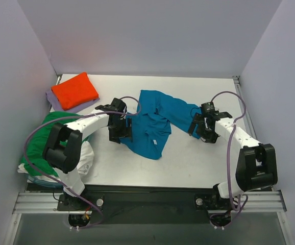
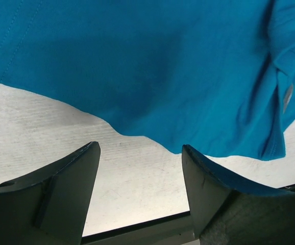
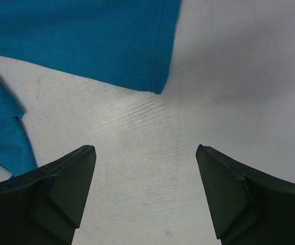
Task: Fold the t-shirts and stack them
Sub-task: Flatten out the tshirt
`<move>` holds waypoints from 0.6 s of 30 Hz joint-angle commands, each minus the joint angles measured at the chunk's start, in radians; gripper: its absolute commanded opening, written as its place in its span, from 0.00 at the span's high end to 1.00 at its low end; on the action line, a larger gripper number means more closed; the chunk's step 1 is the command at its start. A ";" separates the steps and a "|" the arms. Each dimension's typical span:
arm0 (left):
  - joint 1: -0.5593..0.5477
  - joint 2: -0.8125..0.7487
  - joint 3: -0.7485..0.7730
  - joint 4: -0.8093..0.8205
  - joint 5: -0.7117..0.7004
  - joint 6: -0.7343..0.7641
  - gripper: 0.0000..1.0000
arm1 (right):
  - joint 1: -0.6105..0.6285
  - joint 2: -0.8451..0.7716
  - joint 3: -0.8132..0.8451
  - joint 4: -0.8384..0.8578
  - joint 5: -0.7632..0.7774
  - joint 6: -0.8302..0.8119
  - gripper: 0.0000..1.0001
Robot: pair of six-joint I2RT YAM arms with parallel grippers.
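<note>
1. Progress, as I judge it, is under halfway. The orange shirt [image 1: 75,90] lies folded on the lavender shirt [image 1: 53,99] at the far left corner of the desk [image 1: 188,163], a stack of two.
2. Your teal shirt [image 1: 155,125] is the one in hand. It lies mid-desk between the left jaws and the right jaws, crumpled and twisted, with no fold made yet.
3. The green shirt [image 1: 38,145] and white shirt [image 1: 86,155] lie heaped at the near left edge of the desk, unfolded.
4. Your left jaws stand open and empty, low over the desk, with the teal hem just beyond their tips.
5. Your right jaws are likewise open and empty over bare desk. A hemmed teal corner lies just ahead of them.
6. What is left for you, I reckon, is to flatten, fold and stack the teal shirt, then do the same with the green and the white.
7. No brand or writing can be read. A small pale tag [image 2: 289,97] shows on the teal shirt, too small to tell whether it is printed.
</note>
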 commanded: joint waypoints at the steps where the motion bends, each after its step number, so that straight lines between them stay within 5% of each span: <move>1: 0.017 0.025 0.022 0.036 0.038 0.007 0.25 | -0.018 0.043 0.043 0.017 -0.002 -0.021 0.18; 16: 0.063 0.149 0.062 0.079 0.121 -0.001 0.26 | -0.071 0.214 0.119 0.073 -0.067 -0.056 0.32; 18: 0.071 0.171 0.065 0.082 0.127 -0.001 0.32 | -0.072 0.232 0.126 0.075 -0.064 -0.059 0.34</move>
